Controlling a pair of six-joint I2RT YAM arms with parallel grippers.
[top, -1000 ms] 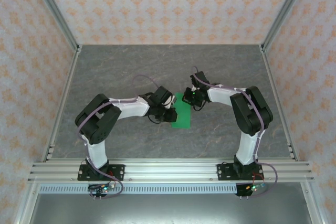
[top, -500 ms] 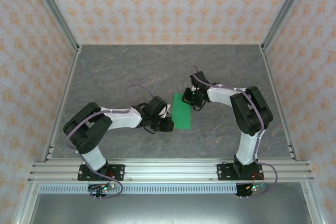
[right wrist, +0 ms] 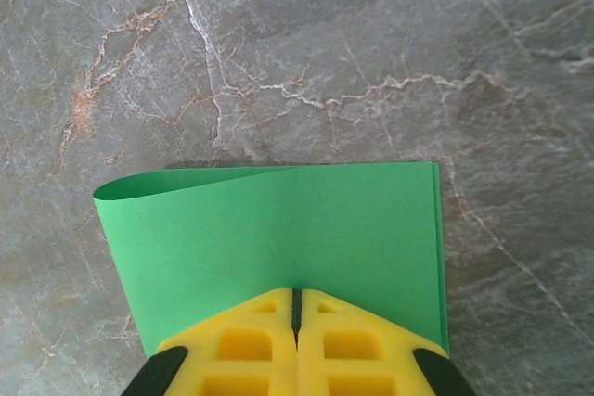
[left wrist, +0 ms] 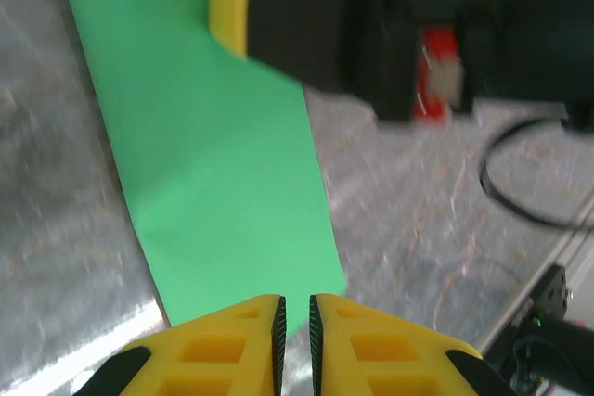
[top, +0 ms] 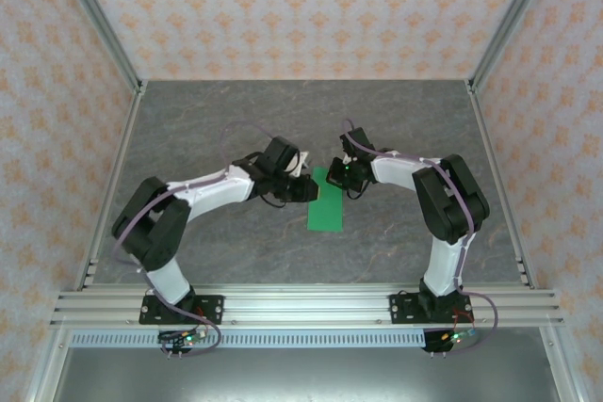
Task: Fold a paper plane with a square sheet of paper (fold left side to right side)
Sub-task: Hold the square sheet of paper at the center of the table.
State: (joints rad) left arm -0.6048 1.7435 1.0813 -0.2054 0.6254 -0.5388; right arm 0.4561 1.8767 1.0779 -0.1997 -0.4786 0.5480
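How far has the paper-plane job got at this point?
Done: the square sheet of paper already lies doubled over into a narrow strip, its folded edge still rounded in the right wrist view. In hand: the right gripper has its jaws shut on one end, while the left gripper, jaws part open, moves above the strip. Left: flattening that crease and every later fold; no dart shape yet.

The right claw (right wrist: 296,322) covers the near edge of the green sheet (right wrist: 278,238), hiding any contact.
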